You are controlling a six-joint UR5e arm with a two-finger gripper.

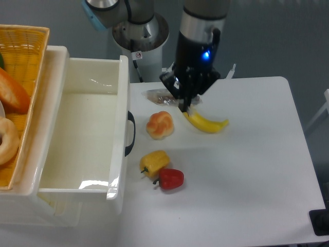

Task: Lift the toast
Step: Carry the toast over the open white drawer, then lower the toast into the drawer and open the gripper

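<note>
Tabletop point(257, 170): white, rounded corners, set against a grey-blue backdrop; fills the right and middle of the view.
Arm base point(140, 38): pale grey pedestal with a small red-and-white label, standing at the far edge of the tabletop, left of centre.
Arm: grey tube with a lit blue dot, coming down from the top of the view to a spot near the far edge.
Pincer point(184, 100): black, pointing down, closed on one end of the toast; fingertips dark and close together, exact gap hard to read.
Toast point(162, 95): flat brown slice in clear crinkly wrap, sticking out leftward from the pincer, near the far edge; lifted off or still touching the tabletop, cannot tell.
Banana point(206, 123): yellow, curved, lying just right of and below the pincer tips, toward the middle of the tabletop.
Bun point(160, 125): round, orange-tan, below the toast, apart from it, left of the banana.
Yellow pepper point(154, 162): nearer the front edge, beside the drawer front.
Red pepper point(170, 178): touching or just beside the yellow pepper on its right, slightly closer to the front edge.
Drawer point(121, 134): white, pulled open at the left edge of the tabletop, dark handle on its right face.
Basket point(31, 56): woven yellow, far left, holding an orange item and a pale ring-shaped one, both cut off by the frame.
</note>
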